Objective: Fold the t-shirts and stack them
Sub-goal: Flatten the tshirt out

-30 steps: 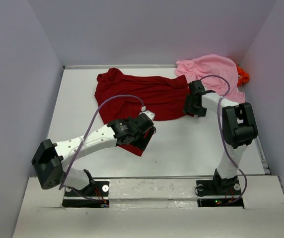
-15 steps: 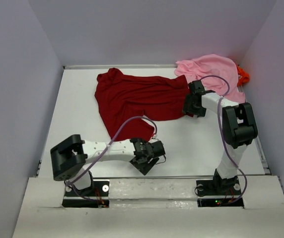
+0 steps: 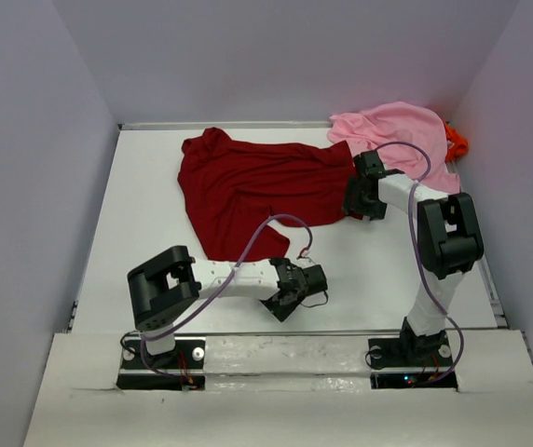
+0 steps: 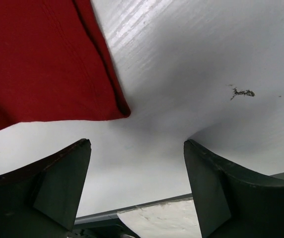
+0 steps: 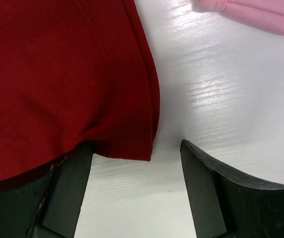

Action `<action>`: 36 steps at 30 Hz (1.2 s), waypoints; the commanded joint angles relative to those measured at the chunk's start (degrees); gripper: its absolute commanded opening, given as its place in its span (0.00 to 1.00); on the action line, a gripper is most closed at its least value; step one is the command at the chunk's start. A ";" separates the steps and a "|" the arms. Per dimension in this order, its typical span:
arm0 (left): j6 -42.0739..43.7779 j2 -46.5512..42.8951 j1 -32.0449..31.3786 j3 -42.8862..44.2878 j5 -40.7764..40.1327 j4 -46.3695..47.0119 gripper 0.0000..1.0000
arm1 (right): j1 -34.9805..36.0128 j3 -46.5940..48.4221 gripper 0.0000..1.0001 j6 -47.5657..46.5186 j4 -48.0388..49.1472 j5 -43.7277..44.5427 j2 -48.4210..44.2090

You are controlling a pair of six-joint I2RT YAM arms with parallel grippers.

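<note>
- The left part of the surface lies bare from far edge to near edge. That is the widest open room I can see, though a wall stands close along the left edge.
- The left fingers hang low by the near edge, about the middle of it, spread apart and holding nothing. The wrist view shows only bare surface between them, with a hem corner of the red cloth just ahead.
- The dark red t-shirt sprawls unfolded from the far edge across the middle, rumpled, with a narrow tongue reaching toward the near edge.
- No fold is made and nothing is stacked, so I judge the step in hand to be laying this first shirt flat. Next, the left fingers would need to move forward onto that hem corner and pinch it.
- The right fingers sit at the shirt's right-hand hem, also apart. One of them meets the cloth edge, but I cannot tell whether it lies over or under it, and nothing is pinched.
- The pink t-shirt is heaped in the far right corner, meeting the red one's right end.
- The orange t-shirt is wedged at the right wall beyond it, mostly hidden.
- The right side is crowded, so any pulling is better aimed left and toward the near edge.
</note>
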 commanded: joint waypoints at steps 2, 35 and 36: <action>2.10 -1.74 2.82 0.44 -3.46 1.35 0.88 | -0.03 0.09 0.77 0.14 1.66 -1.15 -2.68; 6.77 5.82 7.76 -3.09 4.89 6.65 0.58 | -0.03 0.26 0.77 -0.82 2.01 -3.26 -2.86; 6.59 5.55 7.32 -2.65 4.28 5.76 0.61 | -0.03 0.44 0.77 -0.83 2.01 -3.44 -2.69</action>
